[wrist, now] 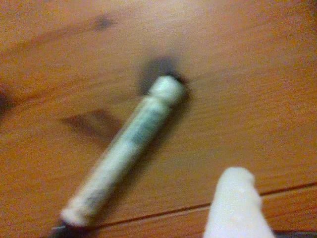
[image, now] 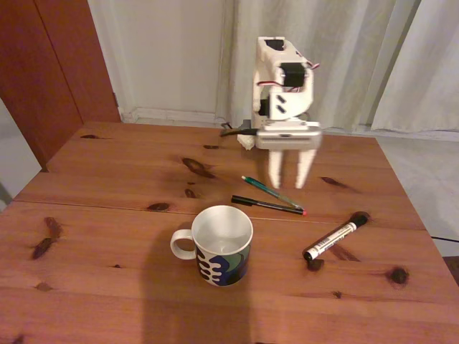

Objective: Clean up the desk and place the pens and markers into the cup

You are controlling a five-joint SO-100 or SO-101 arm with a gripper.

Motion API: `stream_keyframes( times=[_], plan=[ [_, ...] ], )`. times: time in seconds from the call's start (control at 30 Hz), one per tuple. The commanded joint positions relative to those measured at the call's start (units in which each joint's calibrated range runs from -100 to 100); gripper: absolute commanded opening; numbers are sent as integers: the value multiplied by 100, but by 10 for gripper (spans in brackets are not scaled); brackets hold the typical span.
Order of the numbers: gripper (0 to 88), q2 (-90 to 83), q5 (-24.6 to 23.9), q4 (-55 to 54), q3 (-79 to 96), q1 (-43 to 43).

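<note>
On the desk (image: 107,172) stands the cup (image: 224,247), a white mug with a blue-green pattern, its handle to the left. Just behind it lie the pens: a teal-green pen (image: 267,187) and a black pen (image: 264,204) with a red end, close together. The white marker (image: 334,237) with a black cap lies to the right of them. My gripper (image: 290,179) hangs open above the pens, fingers pointing down and blurred. In the wrist view the marker (wrist: 130,144) lies diagonally, blurred, with one white fingertip (wrist: 237,198) at the lower right, apart from it.
The arm's white body (image: 283,79) rises at the desk's back edge in front of pale curtains (image: 358,57). A dark wooden panel (image: 50,64) stands at the back left. The desk's right edge (image: 412,208) drops to the floor.
</note>
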Motion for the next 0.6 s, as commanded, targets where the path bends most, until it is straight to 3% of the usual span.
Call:
stream_keyframes(
  times=[0.0,0.27,0.57],
  plan=[
    [166,76,-404,-50,-713,-448],
    [166,547,-744,174,-983,-1051],
    [106,705,-16,140,-911,-1027]
  ],
)
